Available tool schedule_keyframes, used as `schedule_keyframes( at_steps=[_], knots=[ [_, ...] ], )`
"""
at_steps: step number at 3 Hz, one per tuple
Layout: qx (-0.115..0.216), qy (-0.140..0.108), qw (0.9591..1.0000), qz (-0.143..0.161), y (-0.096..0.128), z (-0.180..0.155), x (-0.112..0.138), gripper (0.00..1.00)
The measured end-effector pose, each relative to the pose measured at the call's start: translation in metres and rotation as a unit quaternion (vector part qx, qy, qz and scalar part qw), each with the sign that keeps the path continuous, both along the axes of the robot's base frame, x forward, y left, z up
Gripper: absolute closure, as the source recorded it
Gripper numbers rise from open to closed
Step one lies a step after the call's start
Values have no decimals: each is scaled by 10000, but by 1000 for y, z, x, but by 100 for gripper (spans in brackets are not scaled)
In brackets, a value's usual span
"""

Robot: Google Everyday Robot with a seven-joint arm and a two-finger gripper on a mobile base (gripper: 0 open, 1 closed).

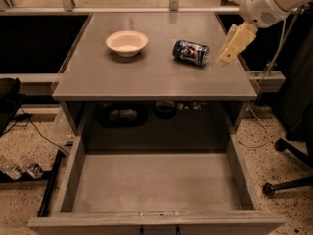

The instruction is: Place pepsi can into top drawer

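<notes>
The pepsi can (pixel 190 52) lies on its side on the grey cabinet top (pixel 146 77), right of centre. My gripper (pixel 234 44), with cream fingers pointing down, hangs just right of the can, above the cabinet's right edge, and holds nothing. The top drawer (pixel 156 182) is pulled fully open below the cabinet top, its grey floor bare.
A cream-white bowl (pixel 126 42) stands on the cabinet top left of the can. Dark items sit in the shelf space (pixel 122 115) behind the drawer. A chair base (pixel 288 180) is on the floor at right, cables and bottles (pixel 19 166) at left.
</notes>
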State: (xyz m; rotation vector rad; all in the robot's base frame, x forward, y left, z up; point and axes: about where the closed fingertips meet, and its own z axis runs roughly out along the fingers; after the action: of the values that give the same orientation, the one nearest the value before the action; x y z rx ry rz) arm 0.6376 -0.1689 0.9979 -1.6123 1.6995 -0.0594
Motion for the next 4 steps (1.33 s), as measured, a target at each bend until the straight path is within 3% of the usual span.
schedule_keyframes(
  at_steps=[1,2,3,4],
  knots=[
    [633,-145,9975,275,-1,-6,32,0],
    [1083,7,9927,535,7,-24,50,0],
    [1140,232,9911,649,16,-43,61,0],
    [976,392,9926,605,23,-57,75,0]
  ],
)
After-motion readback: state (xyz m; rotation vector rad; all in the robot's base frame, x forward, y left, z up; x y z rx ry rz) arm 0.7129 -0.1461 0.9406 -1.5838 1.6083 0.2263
